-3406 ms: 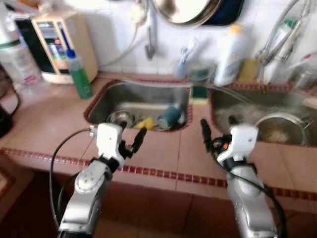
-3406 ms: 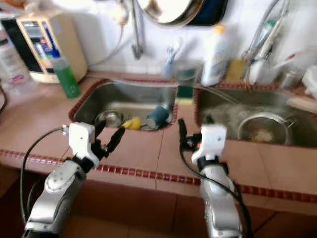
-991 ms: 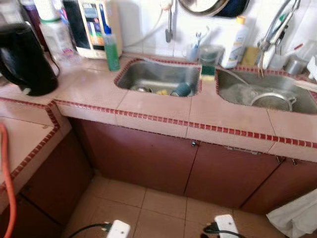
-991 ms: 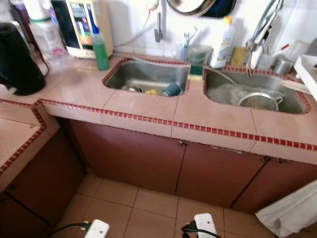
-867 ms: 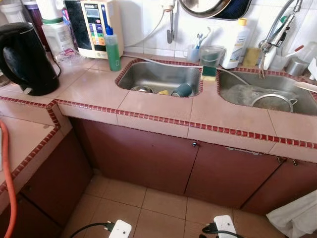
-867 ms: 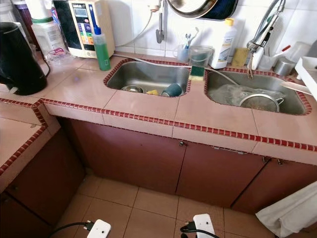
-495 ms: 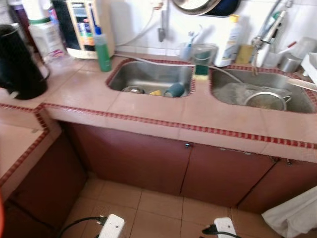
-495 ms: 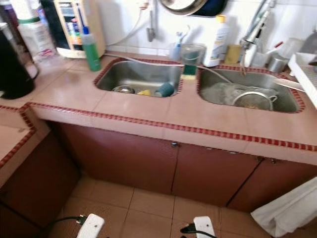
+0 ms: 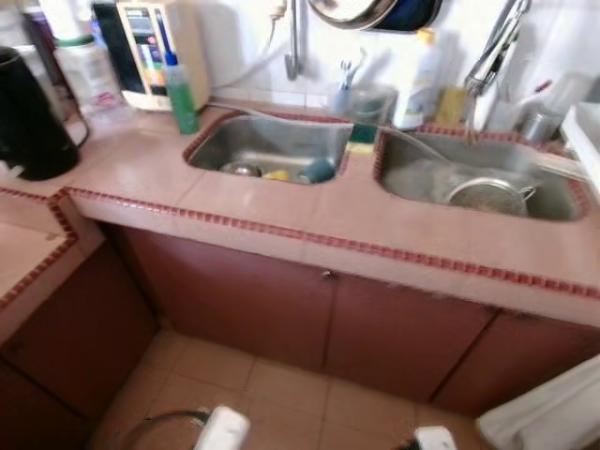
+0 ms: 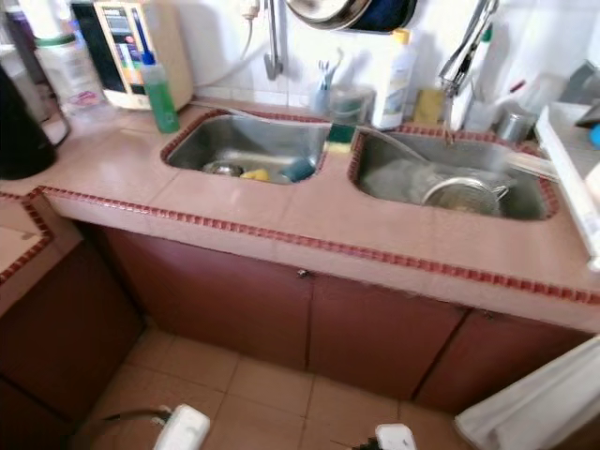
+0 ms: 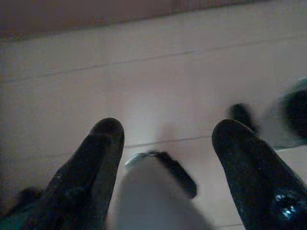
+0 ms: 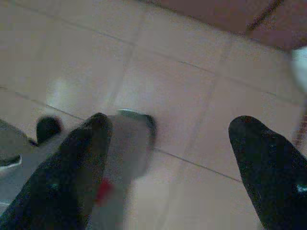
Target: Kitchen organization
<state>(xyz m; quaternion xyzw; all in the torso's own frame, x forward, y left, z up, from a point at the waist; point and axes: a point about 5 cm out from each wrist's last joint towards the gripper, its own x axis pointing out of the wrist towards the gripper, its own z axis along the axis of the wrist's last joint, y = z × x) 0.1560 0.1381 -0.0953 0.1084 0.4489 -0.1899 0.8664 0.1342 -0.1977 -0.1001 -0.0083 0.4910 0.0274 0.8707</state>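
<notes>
Blurred throughout in the head views. Small items in the left sink (image 9: 270, 142) too soft to identify; black kettle (image 9: 28, 117) and white cloth (image 10: 534, 398) cut by frame edges; hanging pan (image 9: 352, 11) cropped at top.

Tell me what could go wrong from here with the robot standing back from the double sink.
The head views are blurred, so the small items in the left sink may be misjudged. The green bottle stands upright near that sink's corner and could be knocked over on a reach. Both grippers, left and right, hang open over floor tiles, far from the counter.
</notes>
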